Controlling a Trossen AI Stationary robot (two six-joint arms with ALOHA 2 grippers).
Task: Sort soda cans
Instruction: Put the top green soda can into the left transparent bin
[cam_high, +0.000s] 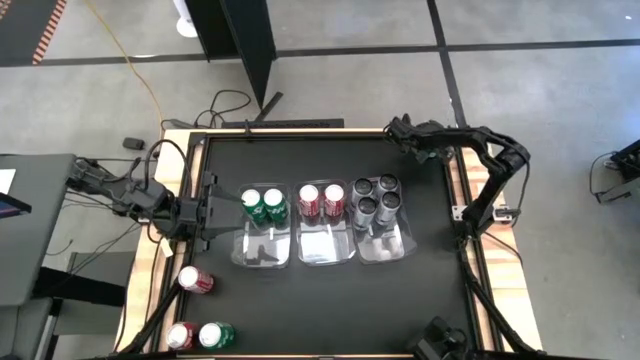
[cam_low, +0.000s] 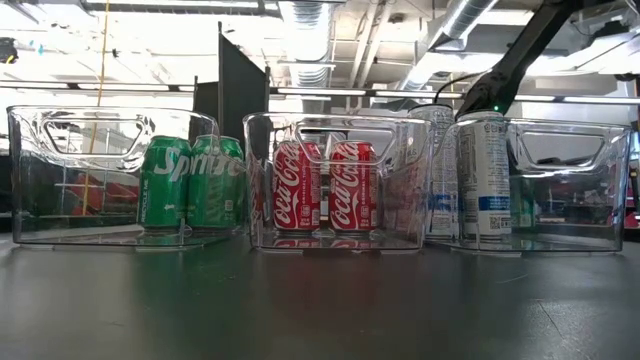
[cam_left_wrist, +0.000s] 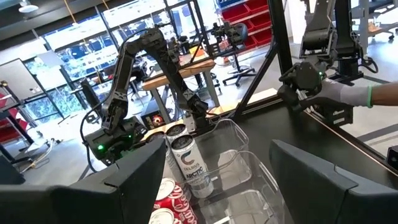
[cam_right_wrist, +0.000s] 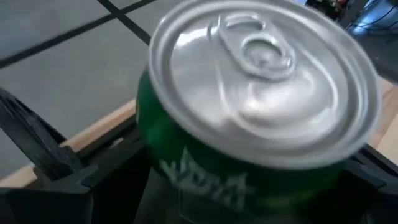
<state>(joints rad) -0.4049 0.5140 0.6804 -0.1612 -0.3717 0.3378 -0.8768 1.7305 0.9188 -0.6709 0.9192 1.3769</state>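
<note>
Status: sorting partly complete, about two thirds of the soda cans placed.

Three clear trays stand side by side at mid tabletop (cam_high: 420, 300).
- The left tray (cam_high: 262, 262) holds two green Sprite cans (cam_high: 262, 206), upright at its far end.
- The middle tray (cam_high: 326, 258) holds two red Coca-Cola cans (cam_high: 321, 201), upright and side by side.
- The right tray (cam_high: 392, 252) holds four silver-grey cans (cam_high: 376, 196). That colour appears finished.

Outstanding: four cans remain outside the trays.
- One red can (cam_high: 195, 280) stands upright at the tabletop's near left edge.
- A second red can (cam_high: 182, 335) and a green can (cam_high: 216, 335) stand together at the near left corner.
- The last green can (cam_right_wrist: 261, 81) is at the far right edge of the tabletop, inside the right claw (cam_high: 405, 135).

Right claw: spread wide and straddling that can, with a gap showing on one side. I judge the can not yet pinched.

Left claw (cam_left_wrist: 217, 158): just beside the left tray, spread, with nothing between its fingers.

Remaining work, as judged: two green cans to the left tray and two red cans to the middle tray
</note>
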